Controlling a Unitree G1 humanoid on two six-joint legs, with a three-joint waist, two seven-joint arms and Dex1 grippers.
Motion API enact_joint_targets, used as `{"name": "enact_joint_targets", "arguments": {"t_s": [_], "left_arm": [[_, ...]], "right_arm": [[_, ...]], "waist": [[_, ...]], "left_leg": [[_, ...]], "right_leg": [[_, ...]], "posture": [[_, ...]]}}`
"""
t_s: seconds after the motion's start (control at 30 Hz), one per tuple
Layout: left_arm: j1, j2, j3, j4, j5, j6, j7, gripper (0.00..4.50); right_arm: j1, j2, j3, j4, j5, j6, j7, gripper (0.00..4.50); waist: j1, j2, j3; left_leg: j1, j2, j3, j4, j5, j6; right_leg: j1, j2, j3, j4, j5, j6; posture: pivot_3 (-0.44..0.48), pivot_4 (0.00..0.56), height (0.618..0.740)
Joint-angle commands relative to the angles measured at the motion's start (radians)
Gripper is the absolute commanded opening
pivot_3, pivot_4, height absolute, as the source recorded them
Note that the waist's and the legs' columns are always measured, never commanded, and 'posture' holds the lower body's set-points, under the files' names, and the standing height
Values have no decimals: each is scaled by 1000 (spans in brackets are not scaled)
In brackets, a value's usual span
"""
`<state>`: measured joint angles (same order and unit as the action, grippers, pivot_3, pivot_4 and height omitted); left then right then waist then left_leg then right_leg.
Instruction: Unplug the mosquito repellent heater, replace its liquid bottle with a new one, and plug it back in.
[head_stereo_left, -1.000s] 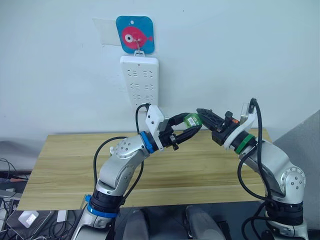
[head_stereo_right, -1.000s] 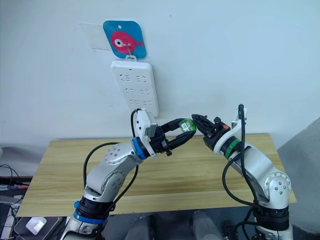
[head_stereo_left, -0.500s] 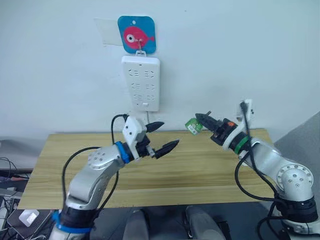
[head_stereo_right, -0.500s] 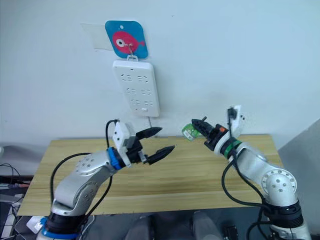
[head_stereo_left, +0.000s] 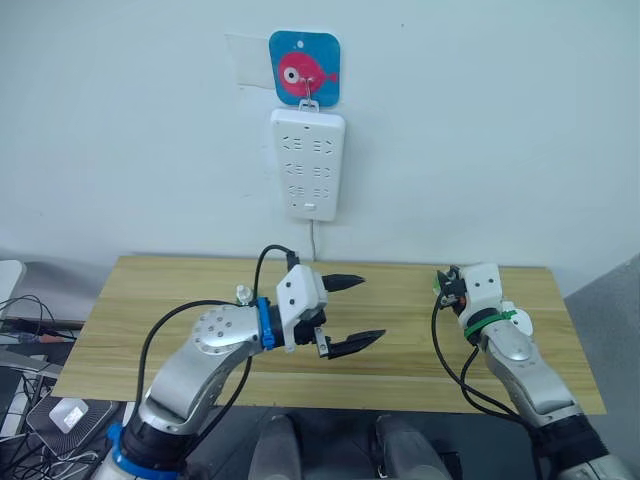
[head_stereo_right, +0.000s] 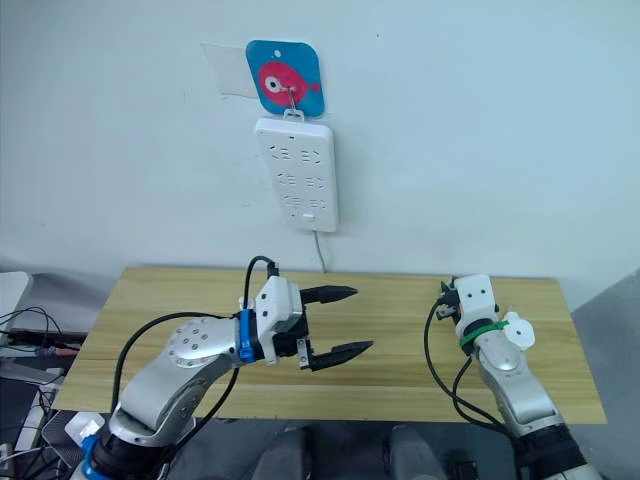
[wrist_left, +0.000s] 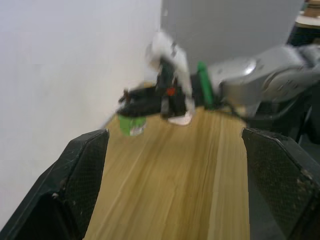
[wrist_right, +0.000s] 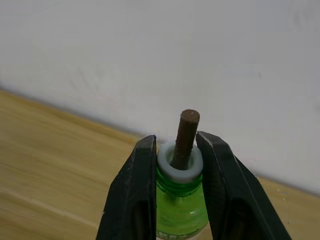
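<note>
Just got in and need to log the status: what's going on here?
The right gripper holds a small green liquid bottle with a brown wick by its white collar, low over the far right of the wooden table. The left gripper is open and empty above the table's middle. The white power strip hangs on the wall with nothing plugged in.

L gripper (head_stereo_right: 338, 322) open over table (head_stereo_right: 400, 370); power strip (head_stereo_right: 297, 172) on wall.
</note>
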<state>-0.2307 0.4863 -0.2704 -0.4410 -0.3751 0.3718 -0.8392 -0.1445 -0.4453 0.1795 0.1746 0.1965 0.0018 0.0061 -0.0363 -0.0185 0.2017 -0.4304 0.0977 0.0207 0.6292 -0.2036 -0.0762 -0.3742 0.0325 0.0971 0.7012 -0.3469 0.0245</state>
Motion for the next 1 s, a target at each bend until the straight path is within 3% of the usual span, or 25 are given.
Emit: {"name": "enact_joint_targets", "arguments": {"t_s": [0.03, 0.27, 0.57, 0.6, 0.87, 1.0], "left_arm": [[-28, -19, -9, 15, 15, -20, -2, 4500], [-42, -10, -26, 54, 59, -49, -24, 4500], [-39, -14, -22, 45, 58, -41, -34, 4500], [-40, -16, -21, 47, 61, -41, -29, 4500], [-21, -22, -6, 42, 57, -34, -8, 4500], [32, -7, 38, 13, 33, -10, 15, 4500]], "right_arm": [[-28, 39, -59, 100, -71, -109, -26, 824], [-42, 111, -149, 233, -105, -157, -25, 824], [-47, 162, -208, 281, -109, -161, 6, 824], [-45, 165, -212, 281, -109, -160, 9, 1551], [12, 149, -216, 200, -133, -171, 61, 4439], [131, 118, -226, -24, -105, -122, 133, 4478]], "waist": [[0, 0, 0], [1, 0, 0], [-4, 1, 0], [-5, 1, 0], [-10, 1, -1], [-13, 3, -2]], "left_leg": [[0, 0, 0, 0, 0, 0], [0, 0, 0, 0, 0, 0], [3, 0, 2, 1, 1, -1], [3, 0, 2, 1, 1, -1], [5, -1, 2, 1, 2, -4], [6, -1, 2, 1, 2, -4]], "right_leg": [[0, 0, 0, 0, 0, 0], [0, 0, 0, 1, 0, 0], [0, 0, 2, 5, 0, 0], [0, 0, 2, 5, 0, 0], [0, 0, 2, 11, 0, 0], [0, 0, 3, 11, 0, 0]], "posture": [[-51, 169, 740], [-53, 165, 740], [-54, 159, 740], [-53, 158, 740], [-51, 153, 740], [-51, 158, 740]]}}
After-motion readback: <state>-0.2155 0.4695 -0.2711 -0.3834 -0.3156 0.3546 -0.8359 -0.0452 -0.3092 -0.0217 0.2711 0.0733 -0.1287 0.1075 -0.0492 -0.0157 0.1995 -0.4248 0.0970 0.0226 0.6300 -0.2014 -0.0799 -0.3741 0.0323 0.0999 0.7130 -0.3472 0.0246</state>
